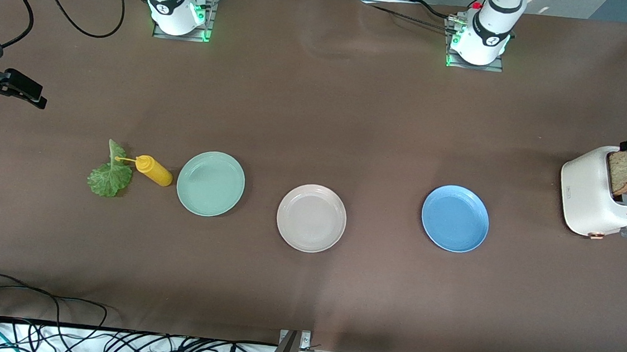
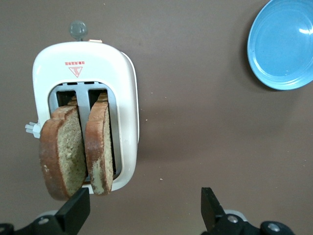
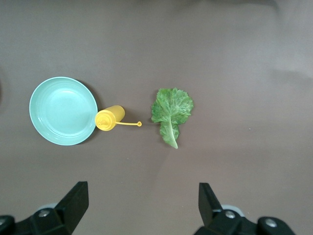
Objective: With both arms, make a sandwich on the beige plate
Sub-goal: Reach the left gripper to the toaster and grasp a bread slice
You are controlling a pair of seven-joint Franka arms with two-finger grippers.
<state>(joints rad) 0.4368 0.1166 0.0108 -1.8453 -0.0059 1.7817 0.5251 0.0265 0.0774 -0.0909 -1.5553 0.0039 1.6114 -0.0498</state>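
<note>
I see the beige plate bare mid-bench. 2 bread slices stand in the toaster under my left end effector, fingers apart; right end effector, fingers apart, hangs over the lettuce leaf.

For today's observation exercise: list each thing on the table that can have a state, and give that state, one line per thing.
Toaster: upright, two bread slices standing up out of its slots.
Beige plate: empty.
Mint green plate: empty.
Blue plate: empty.
Lettuce leaf: flat on the table.
Yellow squeeze bottle: lying on its side, capped.
Left tool: open, above the toaster.
Right tool: open, above the lettuce leaf.
</note>
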